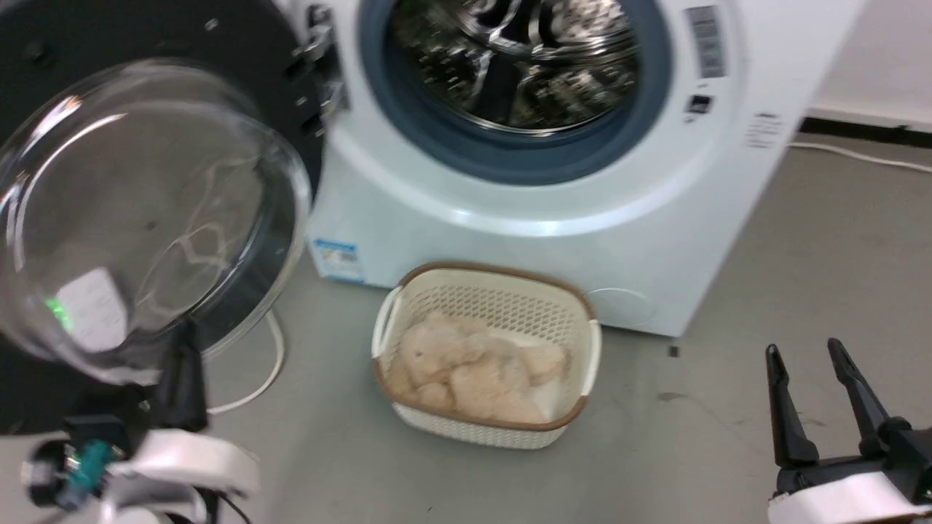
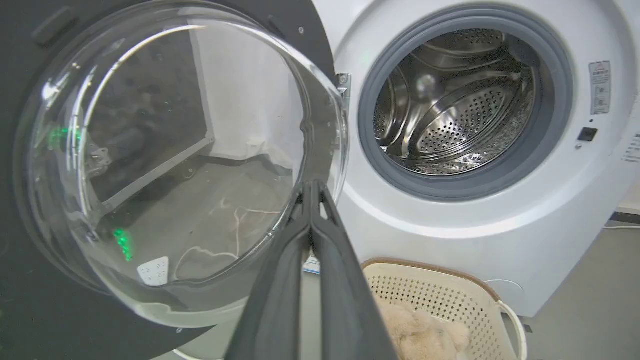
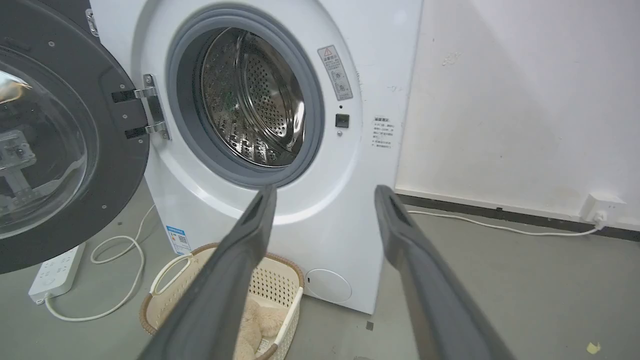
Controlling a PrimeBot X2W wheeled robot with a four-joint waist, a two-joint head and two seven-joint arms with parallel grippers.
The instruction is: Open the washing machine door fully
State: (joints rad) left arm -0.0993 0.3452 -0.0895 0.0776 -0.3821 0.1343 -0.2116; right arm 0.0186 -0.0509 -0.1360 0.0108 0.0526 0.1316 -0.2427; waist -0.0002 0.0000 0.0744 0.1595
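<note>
The washing machine door (image 1: 240,44) is swung out to the left, a black disc with a clear glass bowl (image 1: 145,218) bulging toward me; it is also in the left wrist view (image 2: 30,310) and the right wrist view (image 3: 120,150), where its metal hinge (image 3: 150,107) shows. The steel drum opening (image 1: 510,58) is uncovered. My left gripper (image 1: 186,342) is shut, its tips (image 2: 311,186) at the bowl's lower right rim; I cannot tell if they touch it. At the lower right my right gripper (image 1: 801,349) stands open and holds nothing, well apart from the machine (image 3: 324,192).
A cream basket (image 1: 495,273) holding a beige plush toy (image 1: 473,364) stands on the floor in front of the machine. A white cable (image 1: 273,364) and a power strip (image 3: 55,272) lie under the door. A wall (image 3: 525,90) stands right of the machine.
</note>
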